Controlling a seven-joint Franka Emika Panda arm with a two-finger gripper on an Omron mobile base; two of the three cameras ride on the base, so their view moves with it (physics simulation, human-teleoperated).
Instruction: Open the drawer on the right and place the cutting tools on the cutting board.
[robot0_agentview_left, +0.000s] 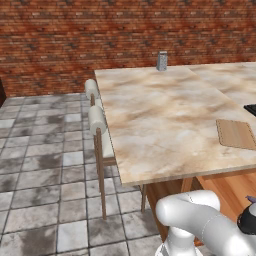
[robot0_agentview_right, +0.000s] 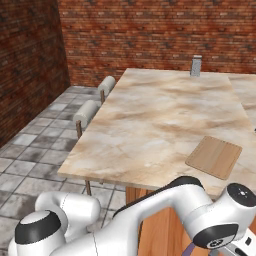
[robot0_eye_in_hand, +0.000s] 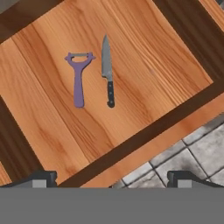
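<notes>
Hanging over the open drawer (robot0_eye_in_hand: 131, 57), the gripper (robot0_eye_in_hand: 111, 179) has its jaws spread as wide as they go and holds nothing, its two tips (robot0_eye_in_hand: 43, 178) showing at the bottom of the hand view. On the drawer floor, upper left of centre in that view, lie the peeler (robot0_eye_in_hand: 78, 78) and, just beside it but apart, the knife (robot0_eye_in_hand: 107, 72), side by side and roughly parallel. The board (robot0_agentview_left: 236, 133) sits bare on the worktop (robot0_agentview_left: 160, 115), at the right edge of the left base view. I'd say the first pick is next: centre over one tool, turn the jaws across its handle, and come straight down without nudging its neighbour.
</notes>
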